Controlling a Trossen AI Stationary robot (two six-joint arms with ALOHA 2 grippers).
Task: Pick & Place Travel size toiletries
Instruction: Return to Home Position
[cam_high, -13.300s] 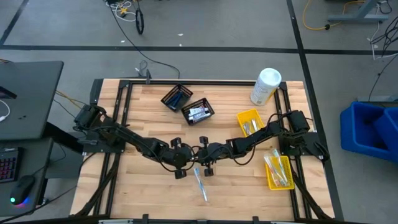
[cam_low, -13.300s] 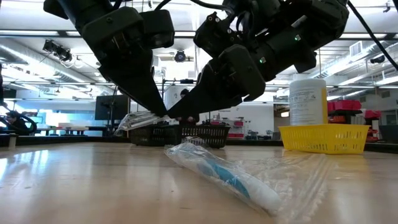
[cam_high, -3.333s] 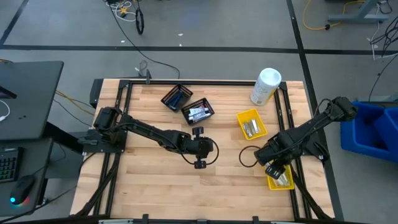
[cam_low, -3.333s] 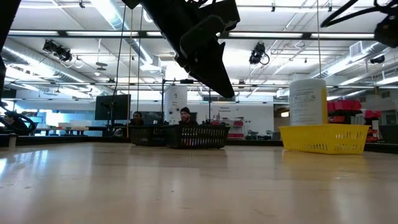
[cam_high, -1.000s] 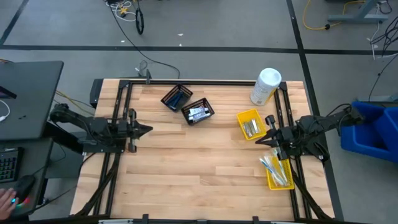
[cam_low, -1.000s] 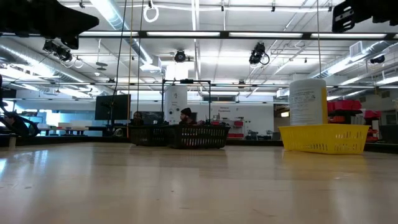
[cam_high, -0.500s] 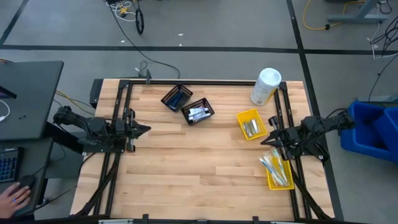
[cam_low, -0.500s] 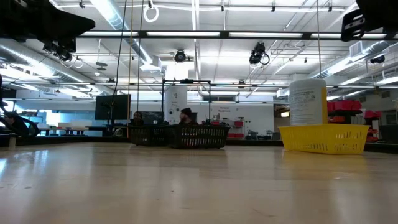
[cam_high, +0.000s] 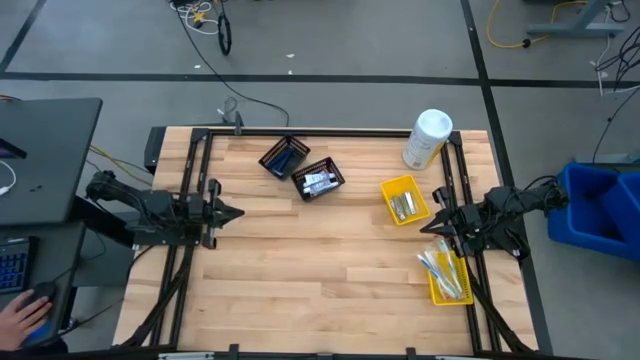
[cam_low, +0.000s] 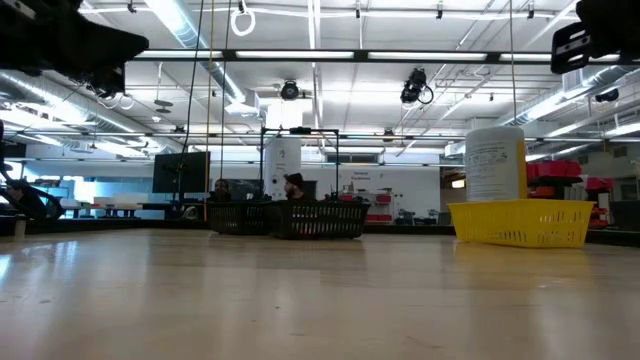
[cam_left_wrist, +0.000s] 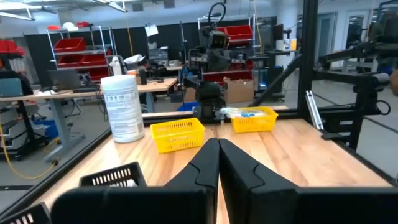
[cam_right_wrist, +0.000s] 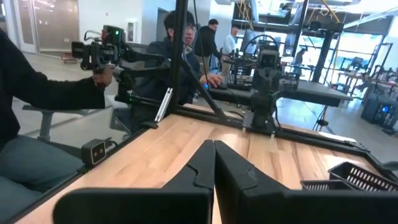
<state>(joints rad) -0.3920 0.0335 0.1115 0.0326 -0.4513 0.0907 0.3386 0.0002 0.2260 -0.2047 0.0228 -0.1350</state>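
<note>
The travel size toiletries lie in containers. Blue-white toothbrushes (cam_high: 441, 270) fill the near yellow bin (cam_high: 452, 290), silver pieces (cam_high: 402, 206) the far yellow bin (cam_high: 393, 187). White tubes (cam_high: 318, 182) and dark blue items (cam_high: 284, 158) sit in the two black mesh baskets. My left gripper (cam_high: 236, 212) is drawn back at the table's left edge, level and shut with nothing between its fingers (cam_left_wrist: 217, 147). My right gripper (cam_high: 424, 228) is shut and bare too (cam_right_wrist: 213, 147), at the right edge between the two yellow bins.
A big white canister (cam_high: 427, 138) stands at the far right corner. Black frame rails (cam_high: 192, 170) run along the table's sides. The wooden middle of the table (cam_high: 320, 260) lies bare. A person's hand (cam_high: 22, 318) rests by the keyboard, off the table's left.
My right gripper has drawn back toward the table's right edge and risen, now shut. A toothbrush has gone from the table's middle; the containers have stayed where they were.
</note>
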